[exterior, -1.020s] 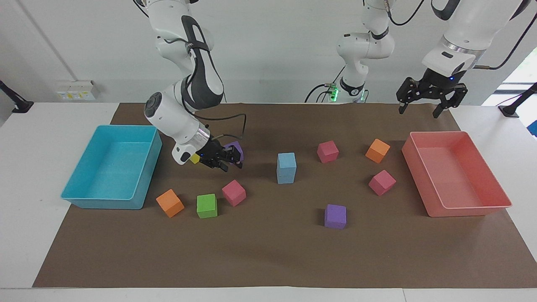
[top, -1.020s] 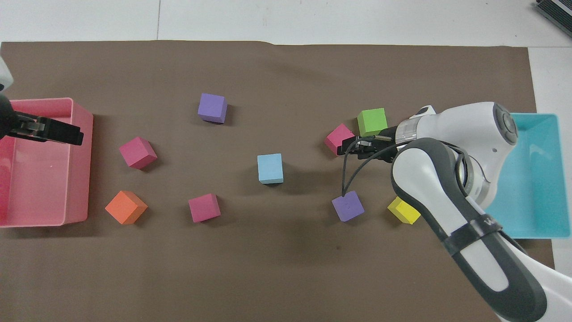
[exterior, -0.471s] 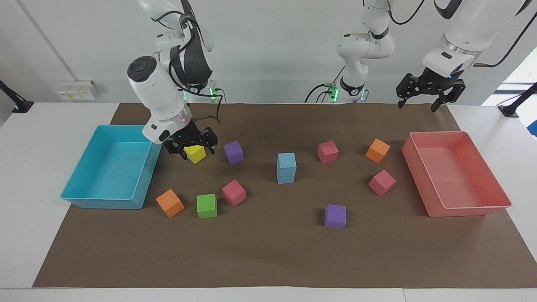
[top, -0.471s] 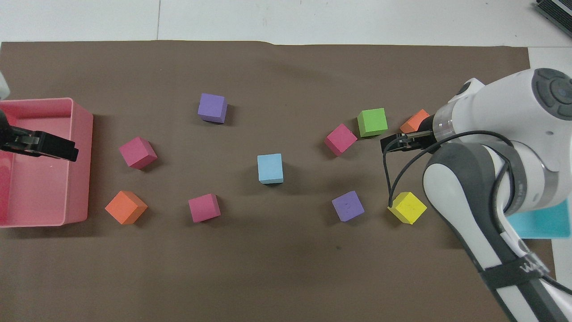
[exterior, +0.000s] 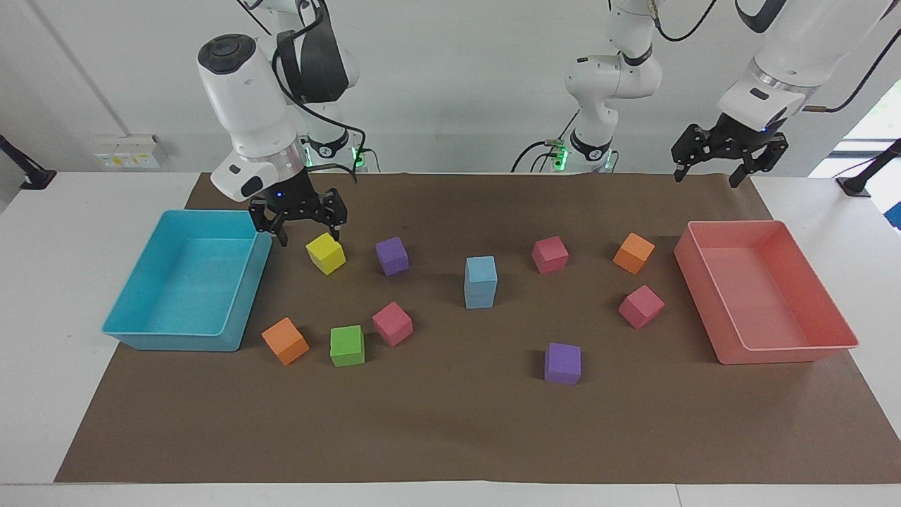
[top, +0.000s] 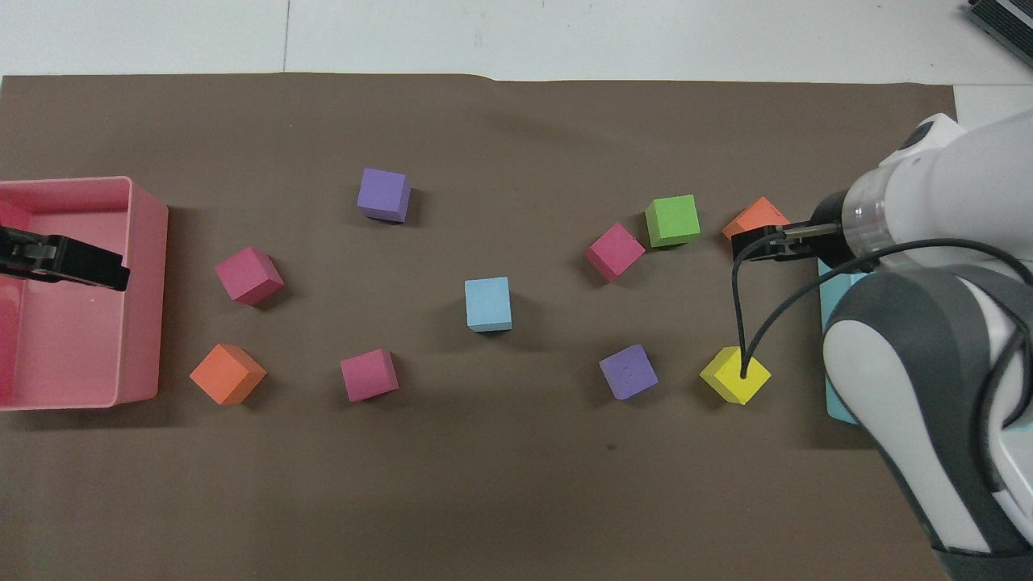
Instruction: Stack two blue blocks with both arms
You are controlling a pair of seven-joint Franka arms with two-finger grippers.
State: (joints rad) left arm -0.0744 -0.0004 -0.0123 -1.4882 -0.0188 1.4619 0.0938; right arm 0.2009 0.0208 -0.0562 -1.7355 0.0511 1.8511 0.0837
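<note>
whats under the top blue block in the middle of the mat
The top blue block sits squarely on the second blue block, which rests on the brown mat. From overhead the top one covers the lower entirely, so only one blue square shows.

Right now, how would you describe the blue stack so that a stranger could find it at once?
Start at the brown paper mat between the turquoise tray and the pink tray. Near its middle stand two light sky-blue matte cubes, one on the other. Every other cube lies single.
</note>
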